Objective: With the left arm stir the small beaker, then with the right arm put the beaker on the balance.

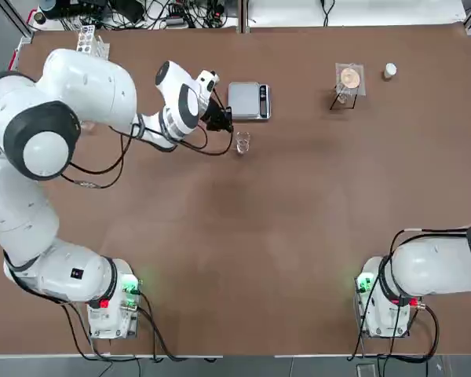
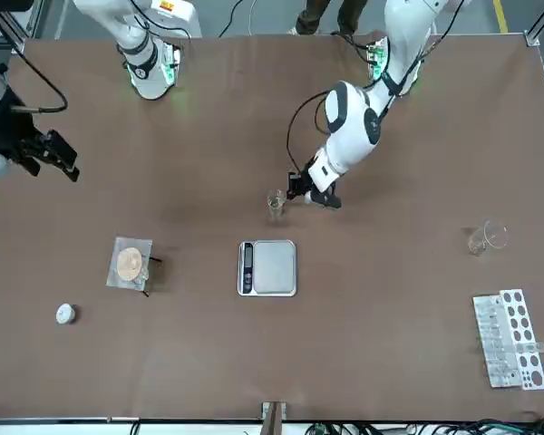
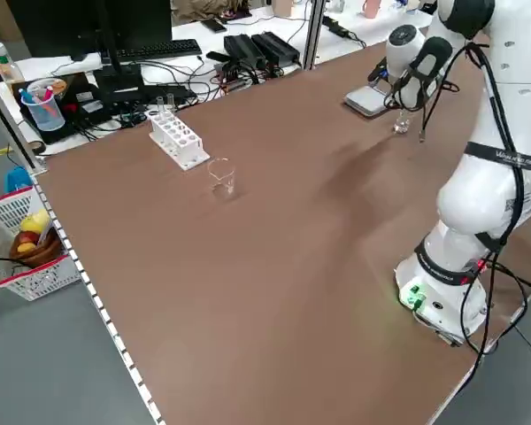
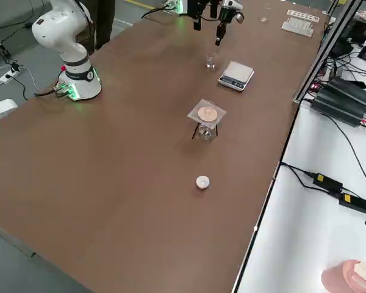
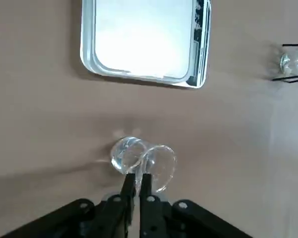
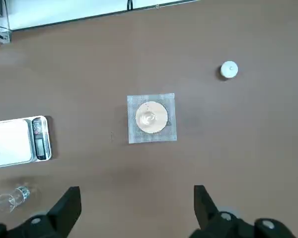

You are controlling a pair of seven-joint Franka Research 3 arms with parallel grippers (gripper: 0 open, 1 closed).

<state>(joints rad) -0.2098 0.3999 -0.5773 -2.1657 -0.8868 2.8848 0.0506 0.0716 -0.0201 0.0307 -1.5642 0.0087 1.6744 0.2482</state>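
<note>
We log: small beaker (image 1: 242, 142) on tabletop (image 1: 298, 220), just beside balance (image 1: 248, 100); left gripper (image 1: 224, 119) over beaker, fingers pressed together; right gripper (image 6: 139, 208) well apart from balance, fingers spread.

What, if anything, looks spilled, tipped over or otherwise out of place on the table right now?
Nothing stands out. The small beaker stands upright beside the balance, with no spill visible. The left gripper is shut on a thin rod by the beaker, and the right gripper hangs open, away from it.
</note>
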